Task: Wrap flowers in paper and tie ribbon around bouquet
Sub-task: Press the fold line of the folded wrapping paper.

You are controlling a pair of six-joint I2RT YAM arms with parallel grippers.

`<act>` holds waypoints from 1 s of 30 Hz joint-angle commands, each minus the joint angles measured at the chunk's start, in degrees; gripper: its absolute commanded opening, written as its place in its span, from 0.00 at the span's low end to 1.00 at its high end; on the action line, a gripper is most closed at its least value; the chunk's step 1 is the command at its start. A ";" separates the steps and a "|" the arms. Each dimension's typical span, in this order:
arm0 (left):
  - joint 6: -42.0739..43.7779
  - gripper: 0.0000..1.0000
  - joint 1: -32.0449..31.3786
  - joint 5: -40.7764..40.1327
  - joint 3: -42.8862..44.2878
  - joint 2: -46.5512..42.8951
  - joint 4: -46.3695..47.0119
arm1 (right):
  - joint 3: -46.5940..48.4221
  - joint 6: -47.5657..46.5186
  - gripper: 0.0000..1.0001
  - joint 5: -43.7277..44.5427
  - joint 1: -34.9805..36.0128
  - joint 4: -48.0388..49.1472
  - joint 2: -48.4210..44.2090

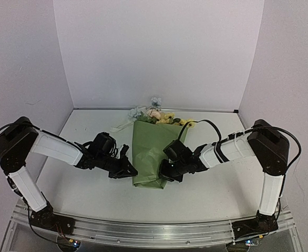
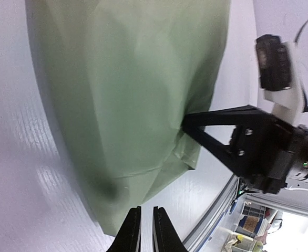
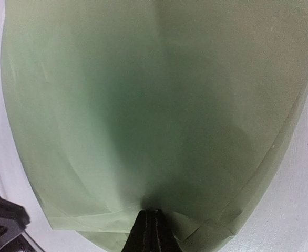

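The olive-green paper [image 1: 149, 152] lies folded into a cone in the middle of the table. The flowers [image 1: 155, 115], blue, pink and yellow, poke out of its wide far end. A pale strip that looks like the ribbon [image 1: 121, 126] lies left of the blooms. My left gripper [image 1: 132, 170] sits at the cone's near left edge. In the left wrist view [image 2: 146, 209] its jaws stand a narrow gap apart with only table between them. My right gripper [image 1: 163, 169] is shut, and its tips [image 3: 153, 211] press into the paper [image 3: 154, 94] near the narrow end.
White walls close in the table on three sides. A metal rail [image 1: 143, 231] runs along the near edge by the arm bases. The right arm's black cable [image 1: 206, 123] loops above the table to the right of the bouquet.
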 commanded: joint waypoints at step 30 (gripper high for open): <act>-7.64 0.11 8.97 14.57 7.06 12.43 18.13 | 0.80 -2.55 0.02 2.38 -0.05 -8.35 3.32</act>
